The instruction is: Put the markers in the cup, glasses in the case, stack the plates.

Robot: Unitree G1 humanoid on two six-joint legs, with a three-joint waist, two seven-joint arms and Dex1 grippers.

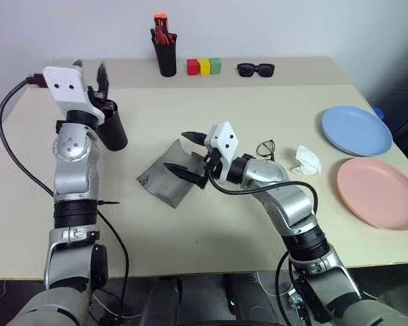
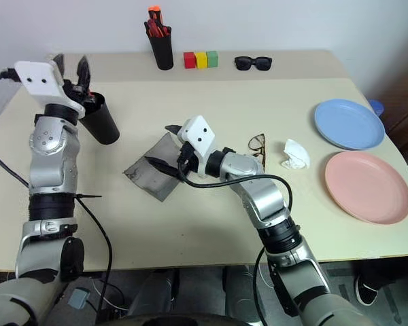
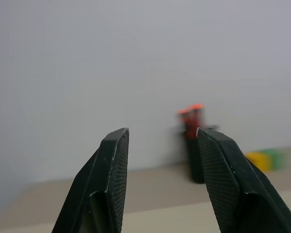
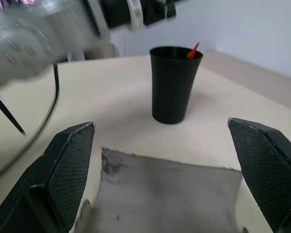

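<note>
Two plates [image 1: 356,129] unstacked, glasses [image 1: 266,149] beside grey case [image 1: 164,175]

Head stereo pair: looked forward and down over the surface [image 1: 211,231], sharing the whole scene. Left wrist camera: faced the wall beyond the pen holder [image 3: 196,158], well apart. Right wrist camera: sat close above the case [image 4: 165,194], cup [image 4: 173,82] at 12 o'clock.

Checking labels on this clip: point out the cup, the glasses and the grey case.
cup [image 4: 170,92]: right wrist view, middle of its side wall.
glasses [image 1: 266,149]: left eye view, on the near lens rim.
case [image 2: 149,173]: right eye view, bare grey surface left of the right gripper.
</note>
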